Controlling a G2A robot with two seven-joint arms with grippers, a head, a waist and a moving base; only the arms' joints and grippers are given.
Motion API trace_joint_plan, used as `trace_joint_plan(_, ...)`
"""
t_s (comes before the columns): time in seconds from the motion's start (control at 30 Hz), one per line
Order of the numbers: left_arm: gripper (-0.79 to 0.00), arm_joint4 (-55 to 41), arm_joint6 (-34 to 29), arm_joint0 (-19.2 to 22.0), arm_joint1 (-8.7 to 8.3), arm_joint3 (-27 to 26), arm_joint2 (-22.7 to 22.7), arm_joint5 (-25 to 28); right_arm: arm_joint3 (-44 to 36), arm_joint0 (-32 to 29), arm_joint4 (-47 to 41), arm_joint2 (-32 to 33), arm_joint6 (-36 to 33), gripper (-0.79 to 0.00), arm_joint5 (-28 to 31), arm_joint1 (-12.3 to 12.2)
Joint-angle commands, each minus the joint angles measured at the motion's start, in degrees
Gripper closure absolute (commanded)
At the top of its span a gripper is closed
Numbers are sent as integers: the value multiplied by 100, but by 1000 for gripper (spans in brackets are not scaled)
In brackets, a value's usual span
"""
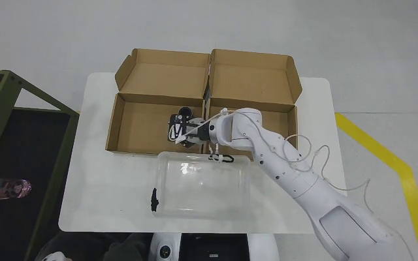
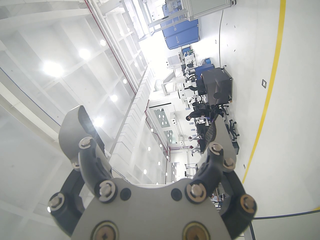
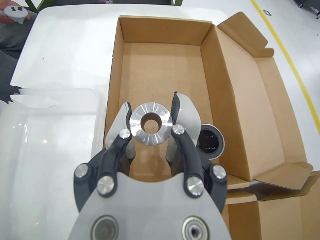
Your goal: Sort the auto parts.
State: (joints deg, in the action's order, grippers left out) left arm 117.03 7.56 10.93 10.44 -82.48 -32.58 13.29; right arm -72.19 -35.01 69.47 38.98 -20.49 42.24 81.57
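right now the right gripper (image 3: pixel 151 107) is clamped on a silver disc (image 3: pixel 137 126) with a round hole through its middle. the disc faces the wrist camera flat-on, pinched at its rim between the two fingers (image 3: pixel 186 111), close to their tips. gripper and disc are over the floor of an open cardboard box (image 3: pixel 160 71), toward the end nearest a second box (image 3: pixel 275 213). whether the disc touches the cardboard i cannot tell. a black ring (image 3: pixel 209 139) with a bright metal rim lies on the box floor just beside one finger, between that finger and the wall that carries the lid. it is apart from the disc, with the finger between them.

from above, the right gripper (image 1: pixel 177 129) is inside the box (image 1: pixel 130 127), and its white arm crosses the near corner of the second box (image 1: pixel 251 81). the black ring (image 1: pixel 185 112) shows as a dark spot just beyond the gripper, on the lid side. the two boxes stand side by side and touching, lids folded back, along the far part of the white table (image 1: pixel 111 176). a clear bin (image 1: pixel 196 189) stands on the near part, its far rim just beside the front walls of the boxes; in the right wrist view the bin (image 3: pixel 50 138) lies next to the box.

the left gripper (image 2: pixel 150 117) points out across the hall, only slightly upward, its fingers wide apart with nothing between them.
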Motion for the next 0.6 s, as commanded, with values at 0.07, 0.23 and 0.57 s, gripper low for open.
trace_joint_plan(0.07, -785, 0, 0, 0, 0, 0, 0, 0, 277, 93, -12, -113, -27, 0, -90, 81)
trace_joint_plan(0.23, -785, 0, 0, 0, 0, 0, 0, 0, 525, 146, -27, -219, -48, 0, -163, 162)
trace_joint_plan(0.57, -785, 0, 0, 0, 0, 0, 0, 0, 935, 189, -11, -348, -64, 0, -203, 285)
